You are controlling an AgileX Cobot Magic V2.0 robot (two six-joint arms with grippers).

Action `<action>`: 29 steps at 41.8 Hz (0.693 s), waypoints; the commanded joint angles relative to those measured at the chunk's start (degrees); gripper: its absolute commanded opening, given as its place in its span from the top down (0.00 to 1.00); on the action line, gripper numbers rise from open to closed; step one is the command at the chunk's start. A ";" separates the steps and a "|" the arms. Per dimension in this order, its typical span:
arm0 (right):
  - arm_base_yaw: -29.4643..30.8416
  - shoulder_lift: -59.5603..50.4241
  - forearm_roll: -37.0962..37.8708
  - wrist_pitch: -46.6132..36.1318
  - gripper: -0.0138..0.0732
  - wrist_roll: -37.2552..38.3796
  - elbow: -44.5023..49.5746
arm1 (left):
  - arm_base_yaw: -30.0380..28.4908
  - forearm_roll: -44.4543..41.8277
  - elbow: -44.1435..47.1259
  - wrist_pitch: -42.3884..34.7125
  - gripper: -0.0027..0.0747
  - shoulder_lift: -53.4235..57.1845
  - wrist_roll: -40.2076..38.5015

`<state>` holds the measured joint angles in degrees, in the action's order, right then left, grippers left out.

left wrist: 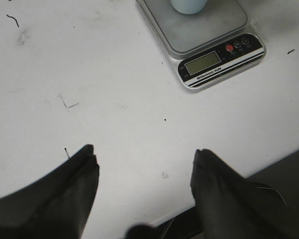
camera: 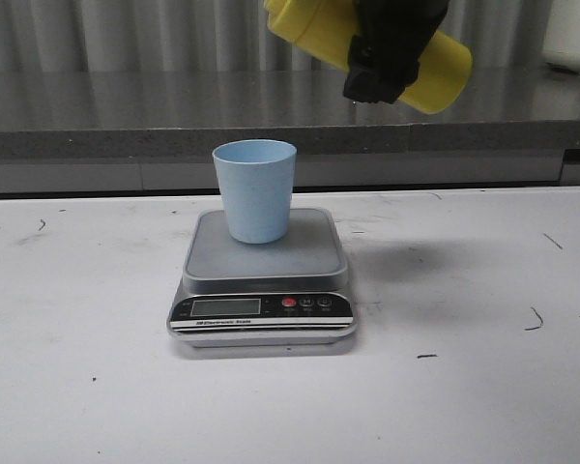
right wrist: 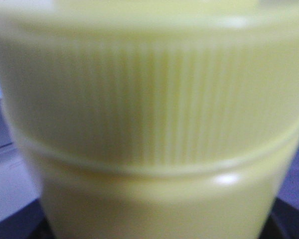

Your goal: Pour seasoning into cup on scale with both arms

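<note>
The cup stands on the scale. The right gripper clamps the tilted bottle above; pouring seems unstarted. The left gripper hangs wide, empty

One cup – one scale – one yellow bottle

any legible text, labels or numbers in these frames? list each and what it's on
Scale front panel, white strip under the LCD: seems to read "Electronic Scale", small, not certain.
LCD display: blank, no digits showing.
Button markings: too small to read.
Yellow bottle: no print visible.
Cup: none.
</note>
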<state>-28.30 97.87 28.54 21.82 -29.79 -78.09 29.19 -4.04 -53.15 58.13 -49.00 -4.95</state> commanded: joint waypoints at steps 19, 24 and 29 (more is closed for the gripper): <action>0.04 1.87 23.27 1.37 0.43 -0.51 -5.57 | 0.36 -0.22 -1.36 -3.22 0.44 0.04 -0.21; 0.04 1.87 29.44 1.04 0.43 -0.51 -5.57 | 0.36 -0.22 -1.36 -3.22 0.44 0.04 -0.21; 0.04 1.87 34.46 0.36 0.43 -0.51 -5.57 | 0.36 -0.22 -1.36 -3.22 0.44 0.04 -0.21</action>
<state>-28.30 103.21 55.62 25.29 -29.79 -81.23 29.19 -4.04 -53.15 58.13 -49.00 -4.95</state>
